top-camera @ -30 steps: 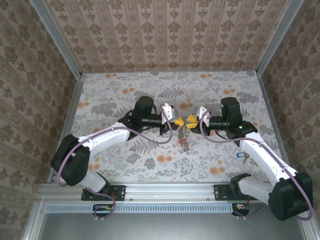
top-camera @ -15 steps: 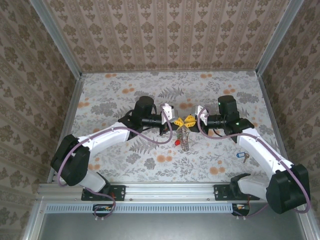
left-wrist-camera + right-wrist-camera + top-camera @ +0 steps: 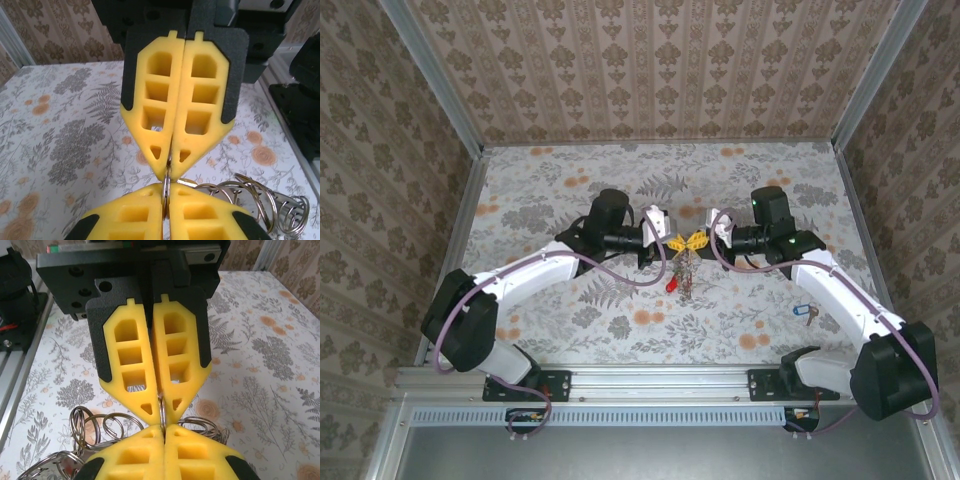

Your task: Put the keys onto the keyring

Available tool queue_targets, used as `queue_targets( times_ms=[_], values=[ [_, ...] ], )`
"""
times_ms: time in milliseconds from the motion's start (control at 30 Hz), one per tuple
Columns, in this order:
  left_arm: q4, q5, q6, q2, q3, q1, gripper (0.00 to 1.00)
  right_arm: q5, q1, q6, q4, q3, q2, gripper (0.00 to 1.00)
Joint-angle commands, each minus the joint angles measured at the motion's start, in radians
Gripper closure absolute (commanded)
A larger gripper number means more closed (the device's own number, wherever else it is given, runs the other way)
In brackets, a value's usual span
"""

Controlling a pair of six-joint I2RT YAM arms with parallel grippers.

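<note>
Clamped by left gripper (image 3: pixel 673 243) and right gripper (image 3: pixel 698 240), the keyring (image 3: pixel 686 274) dangles blurred, perhaps touching the table (image 3: pixel 540 190).

A left claw (image 3: pixel 674 243), a right claw (image 3: pixel 697 240), one keyring (image 3: pixel 686 274) (a tangled bunch), perhaps one loose key (image 3: pixel 803 312).

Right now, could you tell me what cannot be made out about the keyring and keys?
Where the keyring splits: both wrist views, hidden by shut pads of left gripper and right gripper.
Hanging keys: top view, too small to count.
Loose blue-tagged key: top view, too small for detail.
</note>
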Motion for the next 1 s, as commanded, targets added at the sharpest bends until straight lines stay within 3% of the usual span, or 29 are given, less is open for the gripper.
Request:
queue_targets(
  times_ms=[0, 433, 800, 833, 867, 967],
  values=[
    [-0.170, -0.079, 0.108, 0.013, 0.083, -0.010, 0.90, 0.059, 0.025, -0.042, -0.091, 0.063, -0.029, 1.00],
    [-0.248, -0.162, 0.156, 0.029, 0.122, -0.040, 0.87, 0.249, 0.126, -0.099, -0.240, 0.155, -0.034, 1.00],
    [-0.241, -0.169, 0.148, 0.030, 0.123, -0.043, 0.86, 0.269, 0.147, -0.102, -0.250, 0.176, -0.046, 1.00],
    [-0.239, -0.165, 0.146, 0.030, 0.122, -0.043, 0.89, 0.272, 0.150, -0.103, -0.251, 0.178, -0.046, 1.00],
    [-0.235, -0.152, 0.147, 0.030, 0.122, -0.043, 0.99, 0.271, 0.151, -0.101, -0.251, 0.179, -0.048, 1.00],
    [-0.211, -0.128, 0.133, 0.030, 0.118, -0.043, 1.00, 0.267, 0.152, -0.095, -0.238, 0.166, -0.055, 1.00]
  ],
)
